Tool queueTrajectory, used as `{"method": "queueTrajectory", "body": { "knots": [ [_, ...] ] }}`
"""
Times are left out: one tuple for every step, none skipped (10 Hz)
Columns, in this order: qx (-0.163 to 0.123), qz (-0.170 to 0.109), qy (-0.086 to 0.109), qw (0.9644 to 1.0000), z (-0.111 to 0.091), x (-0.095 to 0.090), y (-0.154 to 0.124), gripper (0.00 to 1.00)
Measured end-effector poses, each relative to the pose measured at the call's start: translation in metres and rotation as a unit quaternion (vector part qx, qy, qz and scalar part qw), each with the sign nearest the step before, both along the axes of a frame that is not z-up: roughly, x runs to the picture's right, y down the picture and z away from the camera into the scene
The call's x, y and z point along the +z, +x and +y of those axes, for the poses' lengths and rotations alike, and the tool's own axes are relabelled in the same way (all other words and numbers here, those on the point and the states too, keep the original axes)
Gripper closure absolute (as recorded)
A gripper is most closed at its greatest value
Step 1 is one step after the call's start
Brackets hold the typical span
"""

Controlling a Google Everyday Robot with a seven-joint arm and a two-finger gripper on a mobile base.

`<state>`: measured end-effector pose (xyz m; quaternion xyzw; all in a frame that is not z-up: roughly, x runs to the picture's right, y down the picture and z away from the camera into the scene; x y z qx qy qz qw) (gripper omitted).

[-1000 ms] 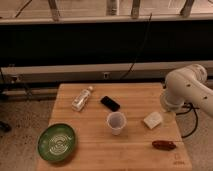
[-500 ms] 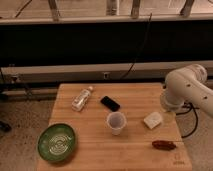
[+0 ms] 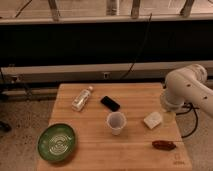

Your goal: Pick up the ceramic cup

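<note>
The ceramic cup point(image 3: 116, 122) is small and whitish with a wide round rim. It stands upright near the middle of the wooden table point(image 3: 90, 150). My white arm point(image 3: 186, 87) comes in from the right. My gripper point(image 3: 168, 115) hangs below it at the table's right edge, right of the cup and well apart from it, just beside a pale block point(image 3: 153, 120).
A clear plastic bottle point(image 3: 82, 98) lies at the back left. A black phone point(image 3: 110, 103) lies behind the cup. A green round bowl point(image 3: 56, 142) sits at the front left. A dark red object point(image 3: 164, 145) lies at the front right. A dark ledge with cables runs behind the table.
</note>
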<state>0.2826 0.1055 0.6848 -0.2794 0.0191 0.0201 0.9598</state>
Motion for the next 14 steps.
{"method": "queueTrajectory", "body": {
  "knots": [
    [-0.009,-0.007,0.0,0.9999,0.003,0.0,-0.005,0.2],
    [-0.019,-0.015,0.003,0.9997,0.004,0.001,-0.014,0.2],
    [-0.035,-0.025,0.006,0.999,0.007,0.002,-0.031,0.2],
    [-0.048,-0.037,0.009,0.9981,0.008,0.003,-0.046,0.2],
    [-0.058,-0.044,0.009,0.9973,0.013,0.004,-0.054,0.2],
    [-0.07,-0.053,0.009,0.9961,0.019,0.004,-0.059,0.2],
    [-0.076,-0.058,0.008,0.9953,0.022,0.003,-0.062,0.2],
    [-0.084,-0.065,0.008,0.9943,0.025,0.003,-0.068,0.2],
    [-0.094,-0.074,0.007,0.9929,0.028,0.003,-0.075,0.2],
    [-0.105,-0.087,0.007,0.9907,0.031,0.004,-0.088,0.2],
    [-0.114,-0.097,0.008,0.9886,0.034,0.005,-0.096,0.2],
    [-0.121,-0.102,0.008,0.9873,0.035,0.005,-0.1,0.2],
    [-0.127,-0.107,0.006,0.9861,0.037,0.004,-0.101,0.2],
    [-0.13,-0.112,0.003,0.9851,0.04,0.004,-0.104,0.2]
  ]
}}
